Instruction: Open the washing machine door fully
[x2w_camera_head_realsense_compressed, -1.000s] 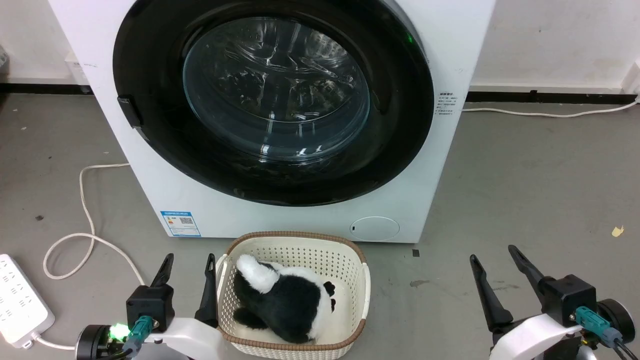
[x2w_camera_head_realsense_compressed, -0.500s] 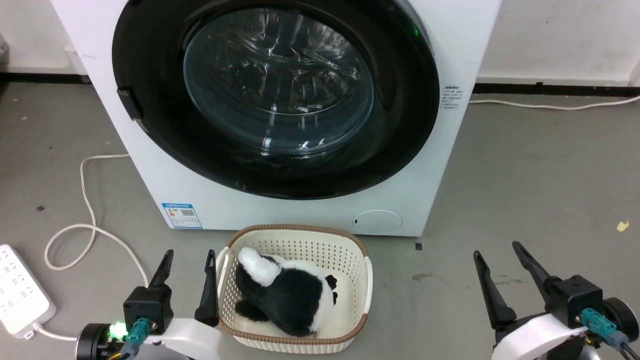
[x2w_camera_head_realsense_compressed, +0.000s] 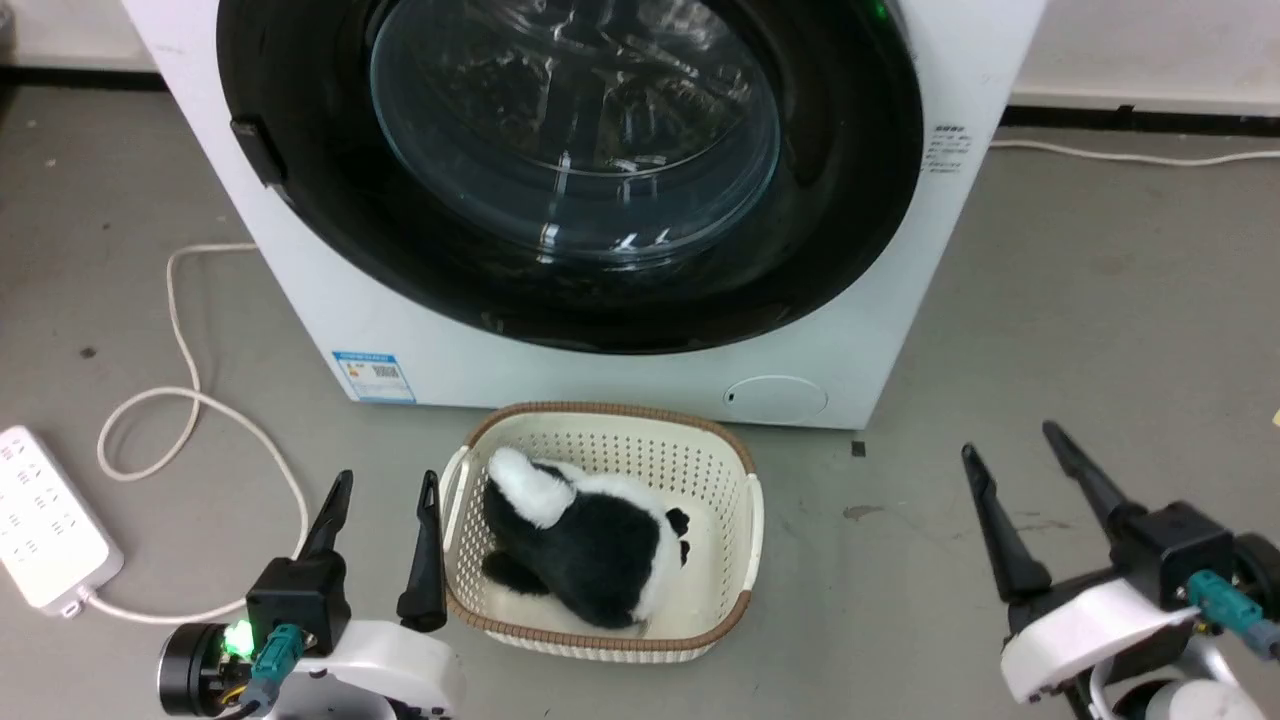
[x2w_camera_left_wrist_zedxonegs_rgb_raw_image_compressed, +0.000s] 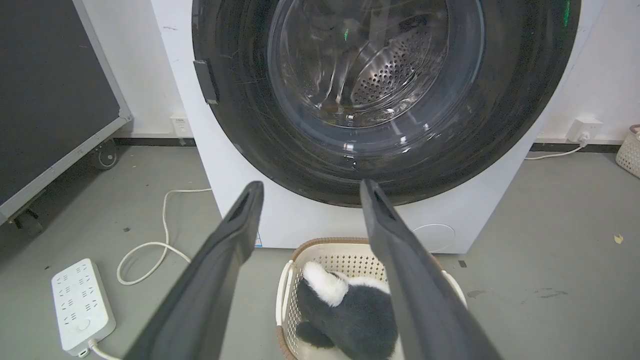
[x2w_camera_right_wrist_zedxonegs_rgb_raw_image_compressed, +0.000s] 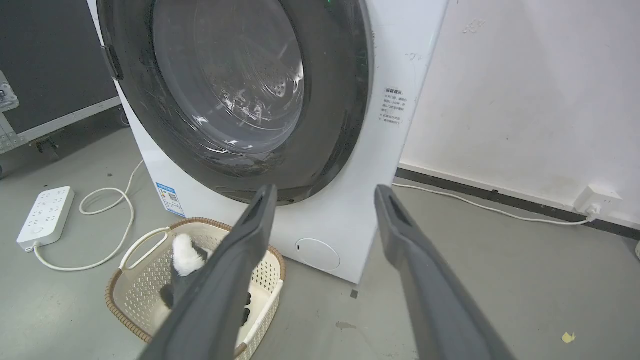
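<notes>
Quick headcount from us. We counted one washing machine (x2w_camera_head_realsense_compressed: 600, 375) with one door (x2w_camera_head_realsense_compressed: 850, 200), and on its front we found one blue label (x2w_camera_head_realsense_compressed: 374, 376), one round flap (x2w_camera_head_realsense_compressed: 776, 397) and one small text sticker (x2w_camera_head_realsense_compressed: 947, 150). We also got two baskets (x2w_camera_head_realsense_compressed: 610, 410), one plush toy (x2w_camera_head_realsense_compressed: 590, 540) and one power strip (x2w_camera_head_realsense_compressed: 45, 515). White cords came to two: the looped cord (x2w_camera_head_realsense_compressed: 190, 400) and the wall cord (x2w_camera_head_realsense_compressed: 1130, 157). The right wrist view gave us one wall socket (x2w_camera_right_wrist_zedxonegs_rgb_raw_image_compressed: 597, 199). End effectors were two, the left end effector (x2w_camera_head_realsense_compressed: 387, 478) and the right end effector (x2w_camera_head_realsense_compressed: 1009, 440), with two fingers apiece, so four.
</notes>
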